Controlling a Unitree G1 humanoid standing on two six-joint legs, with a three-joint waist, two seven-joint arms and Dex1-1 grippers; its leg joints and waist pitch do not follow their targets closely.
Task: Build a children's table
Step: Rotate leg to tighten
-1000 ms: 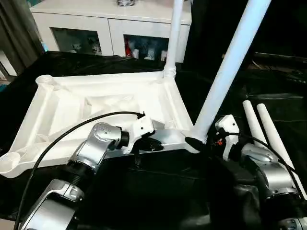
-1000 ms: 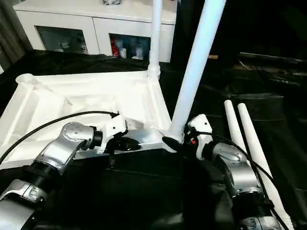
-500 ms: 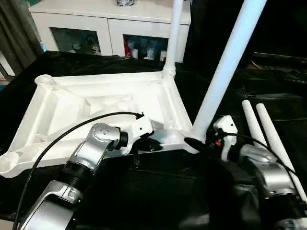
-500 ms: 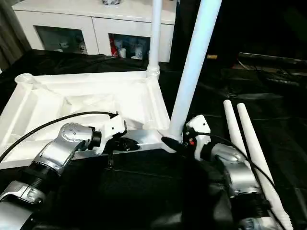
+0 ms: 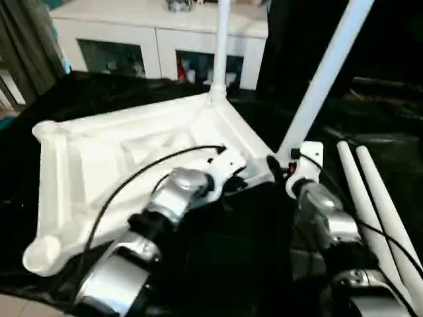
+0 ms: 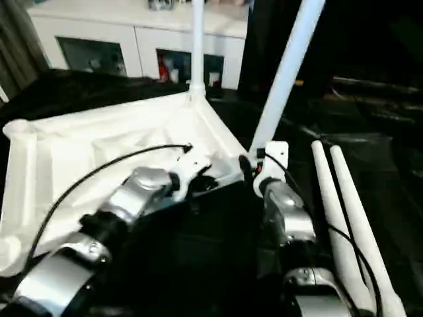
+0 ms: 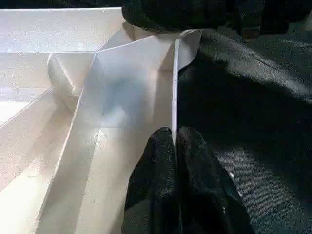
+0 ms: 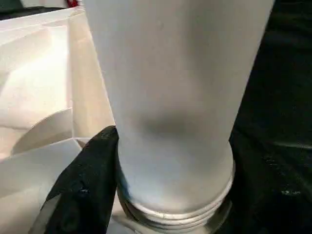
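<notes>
Forearms both reach fwd over the black cloth [image 5: 59, 99] to the near right corner of the upturned top [image 5: 99, 152]. Left gripper [image 7: 174, 142] lies low, fingers pinched shut on the top's thin near rim. Right gripper [image 5: 274, 162] sits at the base of the near leg [image 5: 324, 72], jaws partly shut around it; one finger [image 8: 85, 183] touches, other hidden behind the tube. Far leg [image 5: 221, 46] stands in the far right socket, upper end cut off. Two spare legs [image 5: 373, 198] lie at right.
</notes>
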